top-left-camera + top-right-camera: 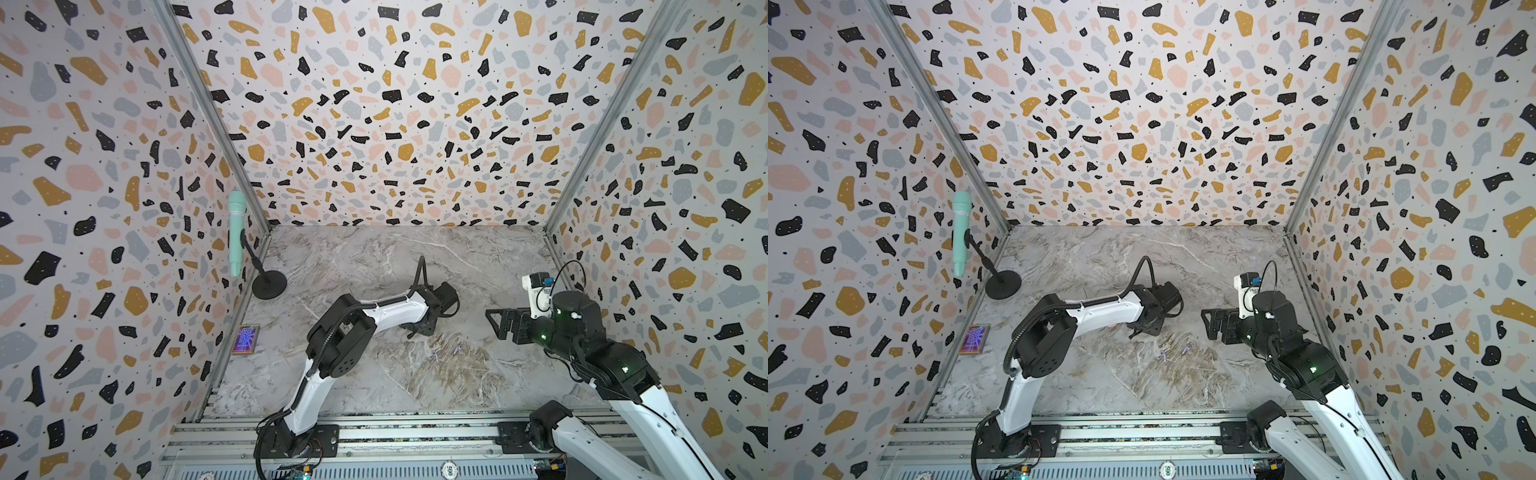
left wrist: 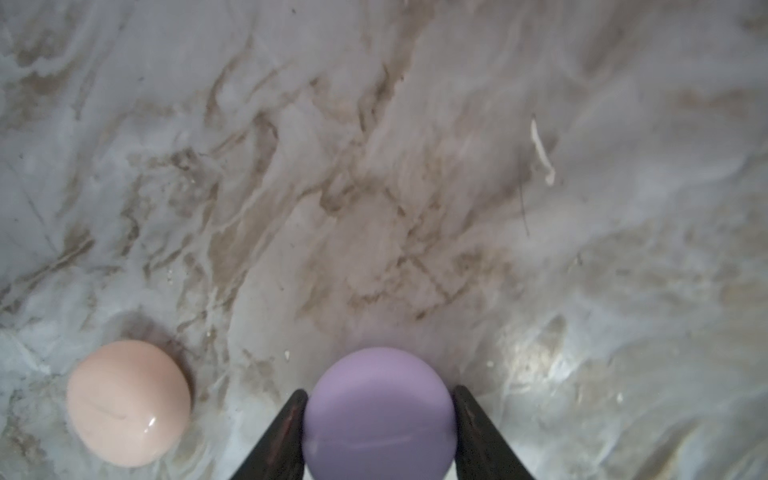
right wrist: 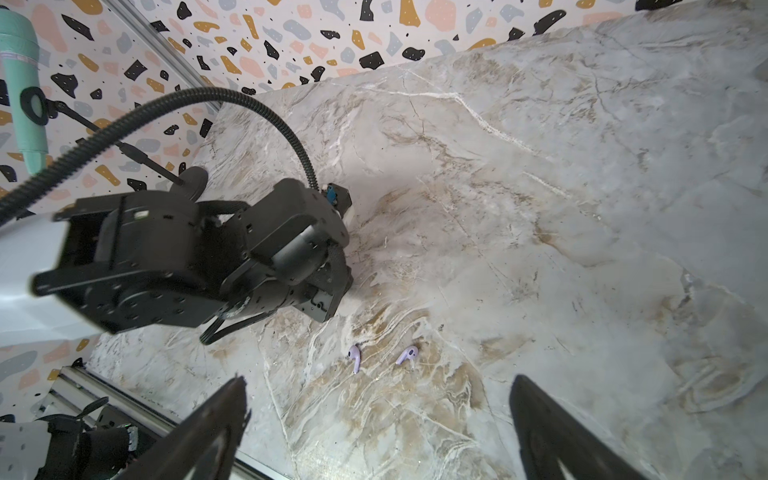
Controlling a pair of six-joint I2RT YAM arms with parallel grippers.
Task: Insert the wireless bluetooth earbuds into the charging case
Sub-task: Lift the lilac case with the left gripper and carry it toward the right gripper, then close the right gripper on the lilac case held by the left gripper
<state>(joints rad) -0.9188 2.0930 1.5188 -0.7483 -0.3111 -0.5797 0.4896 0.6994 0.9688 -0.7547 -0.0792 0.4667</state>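
One lavender bud [image 3: 354, 358] and a second bud [image 3: 408, 355] lie loose on the marble table [image 3: 582, 208], just beside each other and apart from everything else, in front of the right gripper [image 3: 378, 379], which hangs above them with jaws spread wide and nothing in them. A pale sliver [image 2: 540, 149] farther off on the marble may be one of the whitish buds; it is too blurred to be sure, and no fourth bud shows. The left gripper [image 2: 379, 392] clamps the lavender case [image 2: 376, 432] by its sides, low on the table, with the pink case [image 2: 129, 403] near it and not touching. Both cases look like smooth closed domes, so nothing inside either can be seen, and no bud is seated yet. The main risk is the round, slick lavender case squirting out of the narrow jaws if it is squeezed or lifted off-centre. The buds are tiny and could skid across the marble under a poorly centred pinch. A sideways swing of the left arm could also knock the pink case.
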